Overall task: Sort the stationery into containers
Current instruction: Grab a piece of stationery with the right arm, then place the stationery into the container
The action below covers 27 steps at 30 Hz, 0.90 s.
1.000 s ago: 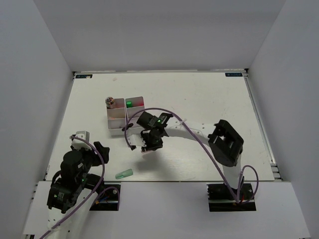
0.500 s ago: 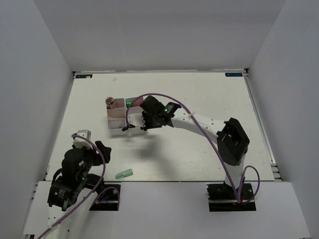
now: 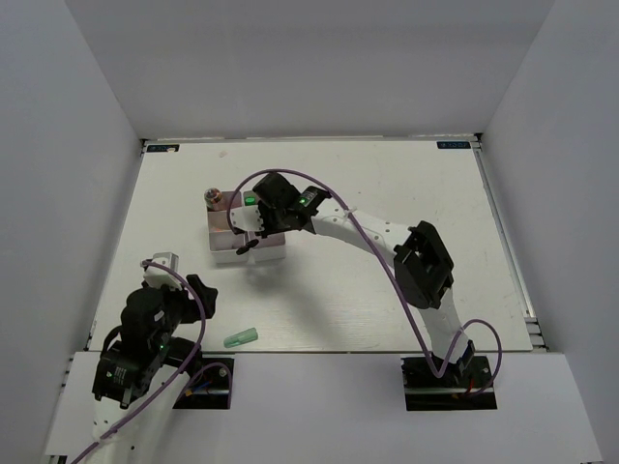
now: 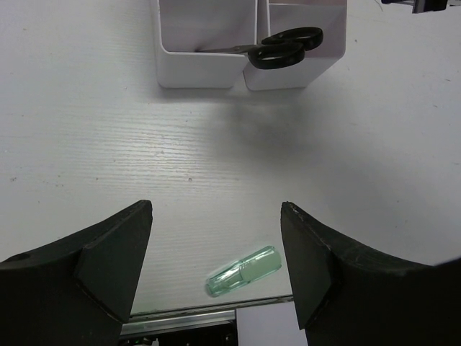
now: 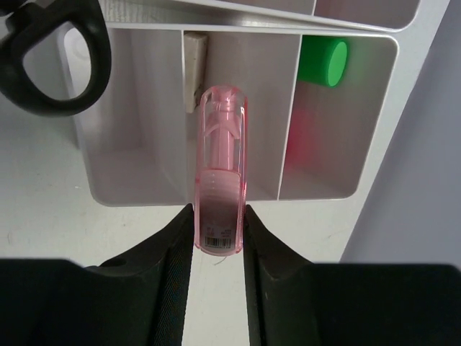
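Pink marker: clamped between the right tool's fingers, long axis in line with them, far end over a tray compartment holding a small pale block. Neighbouring compartment: green highlighter. Black scissors rest across the tray rims. Left tool spread wide, empty, above a pale green marker lying on the surface.

We are looking down on the whole desk from above; both wrist cameras are facing the same trays, the right one closest.
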Motion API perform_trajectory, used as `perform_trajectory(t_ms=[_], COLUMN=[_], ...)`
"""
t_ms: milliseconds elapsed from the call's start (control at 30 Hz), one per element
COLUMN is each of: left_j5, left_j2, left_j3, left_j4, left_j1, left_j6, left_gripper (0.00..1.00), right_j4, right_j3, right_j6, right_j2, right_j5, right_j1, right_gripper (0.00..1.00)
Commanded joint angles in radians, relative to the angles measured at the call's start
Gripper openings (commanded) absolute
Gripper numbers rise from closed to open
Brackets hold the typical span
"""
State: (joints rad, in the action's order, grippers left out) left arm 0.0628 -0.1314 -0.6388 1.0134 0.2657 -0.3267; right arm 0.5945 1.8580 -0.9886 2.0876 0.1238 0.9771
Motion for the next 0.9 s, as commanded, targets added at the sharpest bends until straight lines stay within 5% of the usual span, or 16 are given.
perform_trajectory(t_ms=[0,867], left_j5=[-0.012,-0.026], left_j2=[-0.005,-0.011], left_j3=[-0.009,-0.009], left_j4=[0.007,0.005], left_j1=[0.003,0.001], left_j6=[0.000,-0.006], left_gripper=[0.82,0.82], right_j4=[0.028,0.159], right_j3=[0.021,0.107], right_j6=[-0.028,-0.099], right_j2=[-0.009,0.081], right_j5=[-0.030,-0.144], right_j1=[0.005,0.014], right_gripper=[0.00,0.00])
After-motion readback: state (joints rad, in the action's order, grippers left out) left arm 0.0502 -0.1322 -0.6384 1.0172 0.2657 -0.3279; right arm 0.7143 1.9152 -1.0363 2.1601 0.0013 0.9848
